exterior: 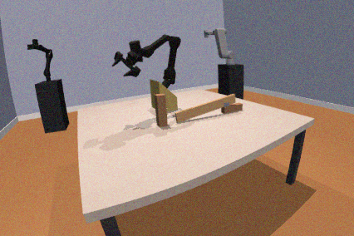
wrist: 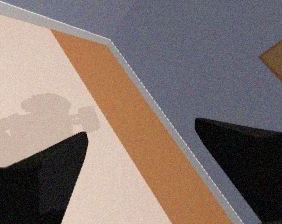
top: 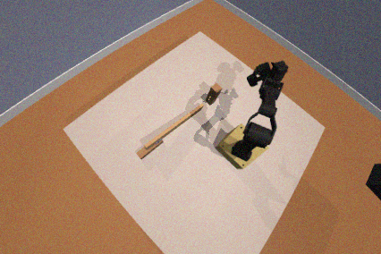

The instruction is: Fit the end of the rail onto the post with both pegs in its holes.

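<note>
The long wooden rail (top: 174,126) (exterior: 205,108) slopes down from the low footboard block (top: 145,151) (exterior: 233,109), its far end at the bracket. Its near end is down on the table, a short way in front of the upright wooden post (top: 215,93) (exterior: 161,110). Pegs on the post face the rail but are too small to make out well. My gripper (exterior: 121,67) (wrist: 142,130) is open and empty, raised high above the table and well away from rail and post. The wrist view shows neither rail nor post. The holes in the rail's end cannot be seen.
A yellow-green board (top: 230,152) (exterior: 166,98) stands at the arm's base, beside the rail and post. The arm's shadow falls over the table (top: 134,120) (exterior: 199,153) around the post. Other robots on black pedestals (exterior: 51,105) (exterior: 231,80) stand beyond the table.
</note>
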Controlling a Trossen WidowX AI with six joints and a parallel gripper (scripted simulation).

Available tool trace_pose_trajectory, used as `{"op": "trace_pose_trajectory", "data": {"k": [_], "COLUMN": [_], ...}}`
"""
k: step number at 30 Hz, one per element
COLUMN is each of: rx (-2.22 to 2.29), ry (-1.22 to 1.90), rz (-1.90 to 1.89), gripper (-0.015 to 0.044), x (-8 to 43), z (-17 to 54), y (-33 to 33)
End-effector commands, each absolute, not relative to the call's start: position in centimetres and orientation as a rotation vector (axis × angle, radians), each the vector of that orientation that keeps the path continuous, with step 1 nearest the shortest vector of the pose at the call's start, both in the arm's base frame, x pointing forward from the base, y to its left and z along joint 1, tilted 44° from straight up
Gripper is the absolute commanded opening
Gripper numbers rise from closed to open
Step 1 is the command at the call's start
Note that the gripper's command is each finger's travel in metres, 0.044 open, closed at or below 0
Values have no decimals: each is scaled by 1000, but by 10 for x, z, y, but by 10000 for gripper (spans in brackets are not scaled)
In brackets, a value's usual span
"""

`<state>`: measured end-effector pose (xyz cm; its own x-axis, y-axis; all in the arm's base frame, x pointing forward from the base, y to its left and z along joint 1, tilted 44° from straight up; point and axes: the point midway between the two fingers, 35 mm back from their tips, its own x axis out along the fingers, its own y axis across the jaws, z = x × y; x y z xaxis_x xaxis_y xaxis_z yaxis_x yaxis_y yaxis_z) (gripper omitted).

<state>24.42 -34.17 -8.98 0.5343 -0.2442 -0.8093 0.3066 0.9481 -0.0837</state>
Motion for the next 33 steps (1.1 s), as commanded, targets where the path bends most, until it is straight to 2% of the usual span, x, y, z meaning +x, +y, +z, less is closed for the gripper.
{"op": "trace_pose_trajectory", "data": {"k": [1, 10, 17, 23, 29, 33], "rx": [-48, -329, -563, -622, -641, -639], "ry": [949, 903, 819, 769, 669, 639], "rz": [-123, 377, 730, 1067, 1484, 1577], "gripper": [440, 440, 440, 440, 440, 440], "x": [289, 368, 396, 386, 350, 337], "z": [-74, -40, -15, -17, -13, -12], "y": [-307, -195, -109, -31, 58, 76]}}
